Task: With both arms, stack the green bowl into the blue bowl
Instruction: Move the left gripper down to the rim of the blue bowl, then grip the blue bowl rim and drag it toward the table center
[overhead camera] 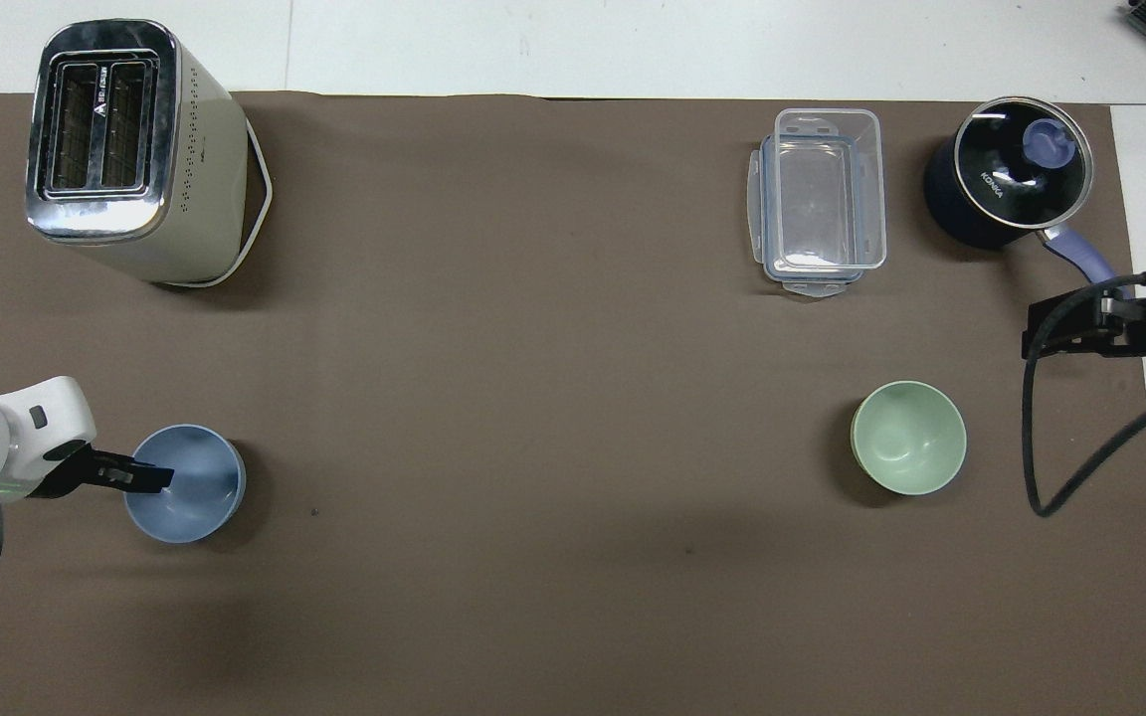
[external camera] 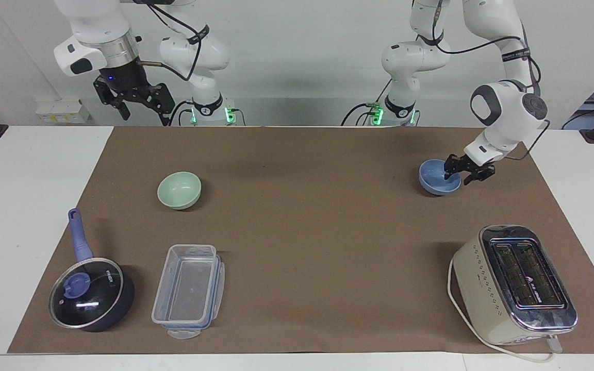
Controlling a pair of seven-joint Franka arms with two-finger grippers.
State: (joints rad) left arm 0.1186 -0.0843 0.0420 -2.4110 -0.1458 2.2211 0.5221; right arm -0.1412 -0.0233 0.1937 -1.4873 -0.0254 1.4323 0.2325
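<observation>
The blue bowl (external camera: 435, 181) (overhead camera: 197, 494) stands upright on the brown mat toward the left arm's end of the table. My left gripper (external camera: 461, 173) (overhead camera: 150, 477) is down at its rim, open, with one finger inside the bowl and the other outside. The green bowl (external camera: 179, 189) (overhead camera: 908, 438) sits alone toward the right arm's end, about as near to the robots as the blue one. My right gripper (external camera: 144, 109) (overhead camera: 1036, 333) waits raised and open over the mat's edge at that end, holding nothing.
A cream toaster (external camera: 513, 283) (overhead camera: 125, 149) stands farther from the robots than the blue bowl. Farther out than the green bowl lie a clear lidded container (external camera: 188, 291) (overhead camera: 820, 204) and a dark blue lidded saucepan (external camera: 91, 293) (overhead camera: 1006, 179).
</observation>
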